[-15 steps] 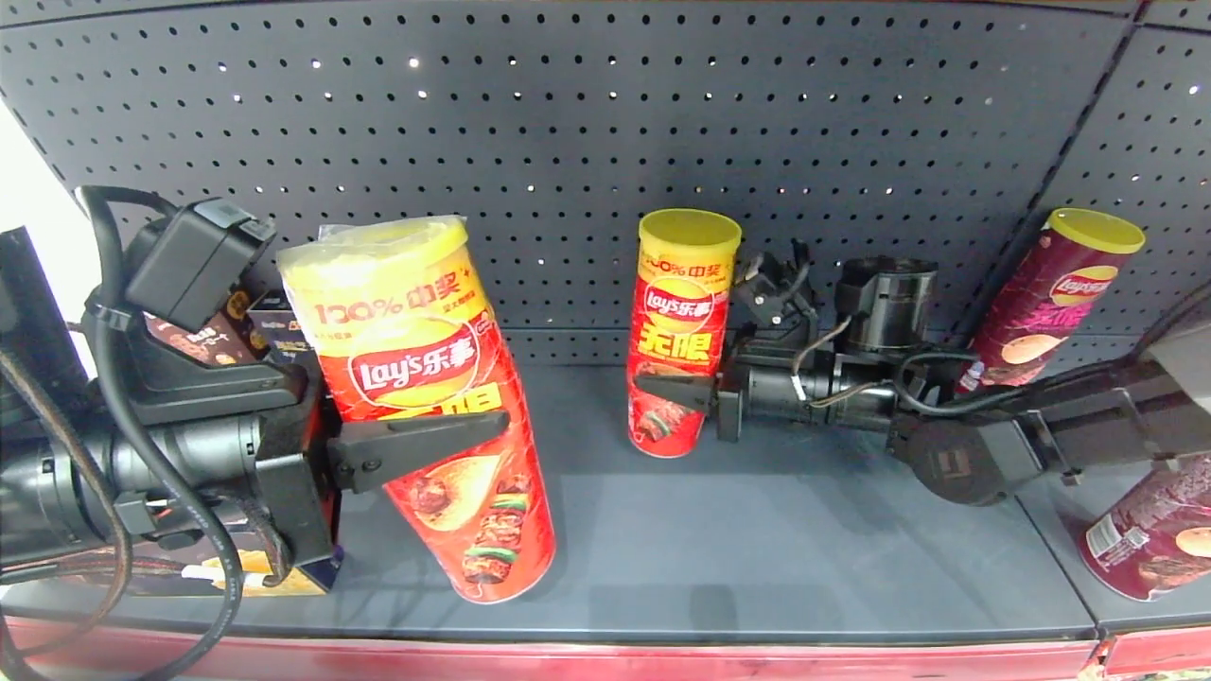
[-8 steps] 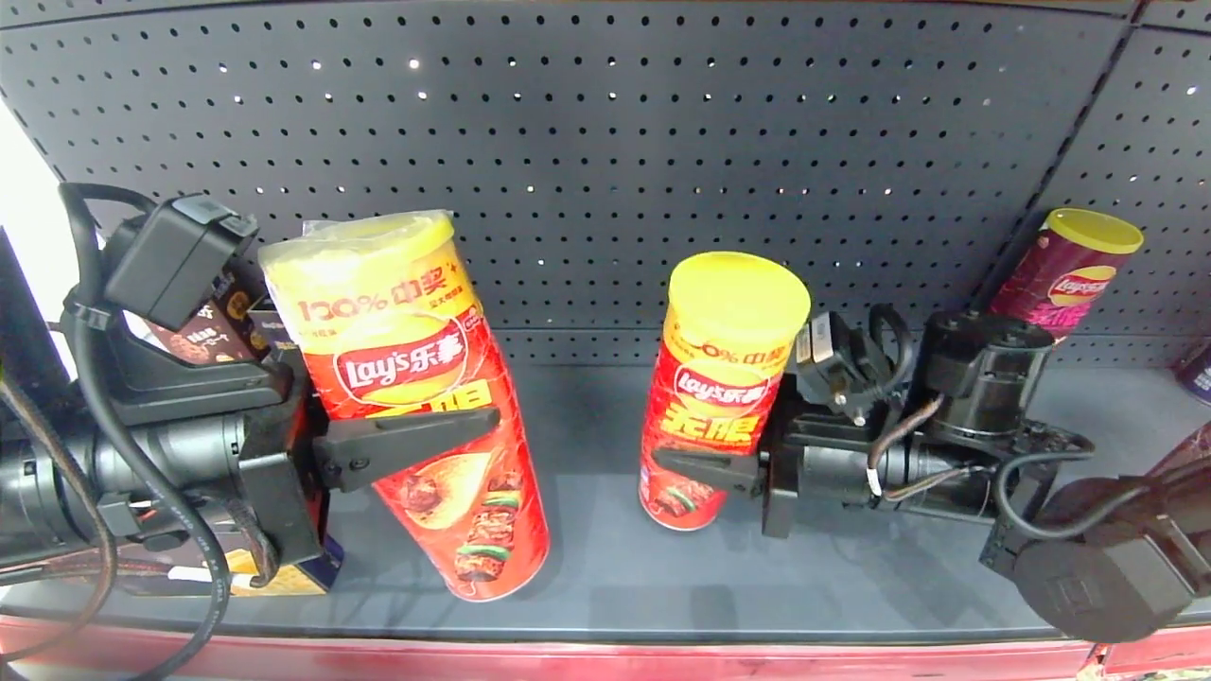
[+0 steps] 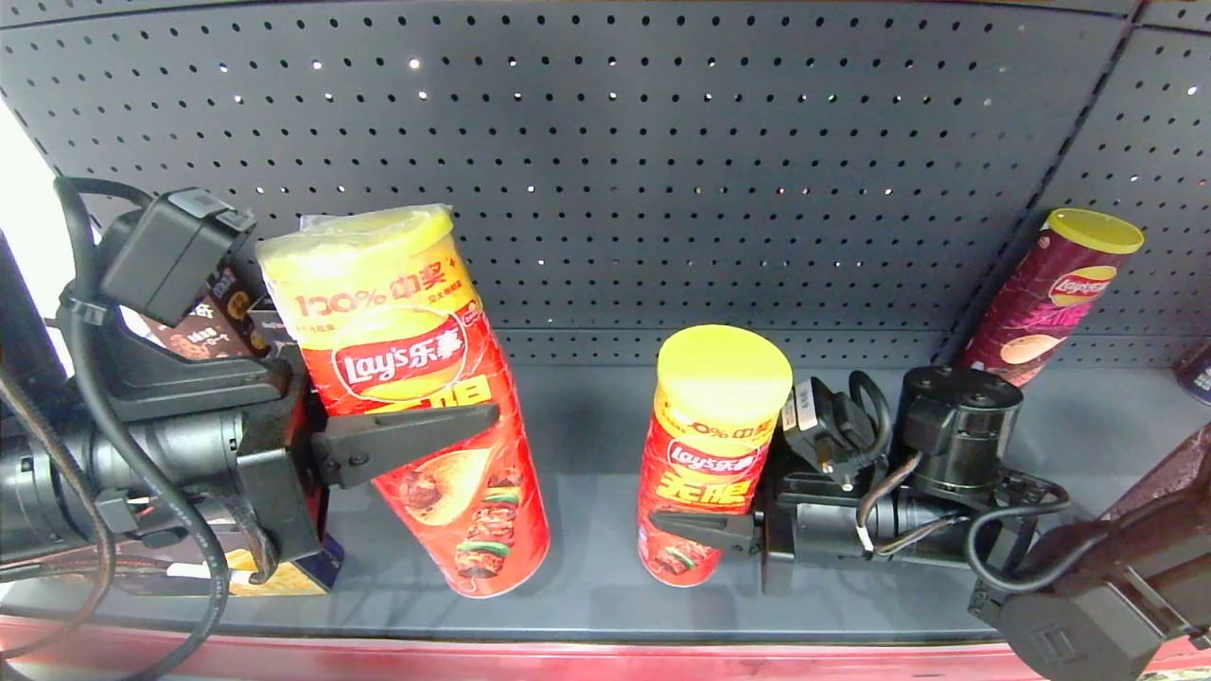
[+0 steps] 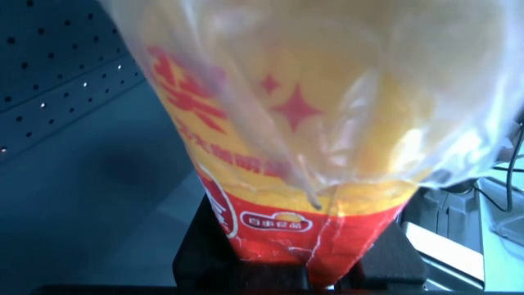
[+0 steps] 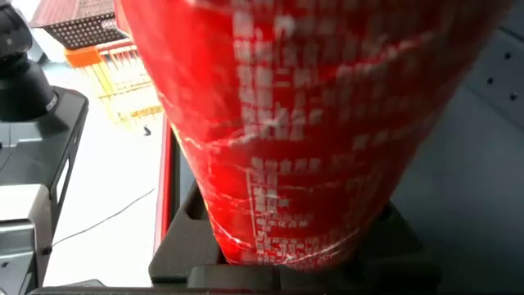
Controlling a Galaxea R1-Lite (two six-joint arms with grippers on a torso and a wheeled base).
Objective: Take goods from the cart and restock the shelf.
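Drawn forward from the rear, the small can (image 3: 714, 445) was near the shelf's (image 3: 605, 445) front edge, gripped by the right jaws; the left jaws gripped the big can (image 3: 407, 378) front-left.

Grey shelf (image 3: 587, 445) bears purple can (image 3: 1045, 303), box (image 3: 293, 575).

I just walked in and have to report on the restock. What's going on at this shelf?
The robot has a chip can in each claw at the grey shelf. The left claw grips the large red chip can around its middle. The right claw grips the smaller red chip can low on its body, near the shelf's front edge. I cannot tell whether either base touches the shelf. A purple can stands at the back right.
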